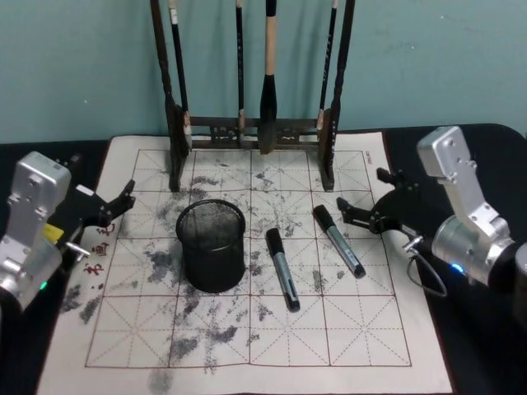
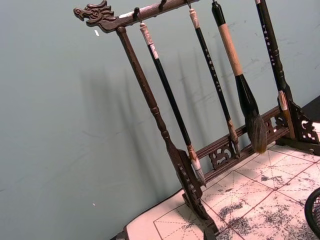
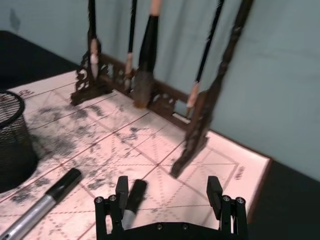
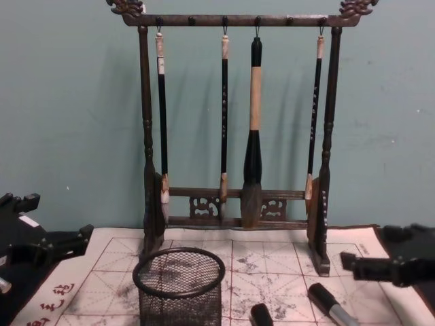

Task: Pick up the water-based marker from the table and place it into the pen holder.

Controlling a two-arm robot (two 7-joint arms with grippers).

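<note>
Two markers with grey barrels and black caps lie on the ink-stained mat. One marker (image 1: 282, 269) is just right of the pen holder (image 1: 212, 244), a black wire-mesh cup standing upright. The other marker (image 1: 338, 240) lies further right. My right gripper (image 1: 362, 197) hovers open just right of this second marker's cap. In the right wrist view that black cap (image 3: 135, 192) lies close to one finger of the right gripper (image 3: 168, 192), between the jaws. My left gripper (image 1: 119, 210) stands open at the mat's left edge, apart from the holder.
A tall dark wooden rack (image 1: 251, 123) hung with several calligraphy brushes stands at the back of the gridded mat (image 1: 247, 329), against the teal wall. Black table shows on either side. The mat's front strip is free of objects.
</note>
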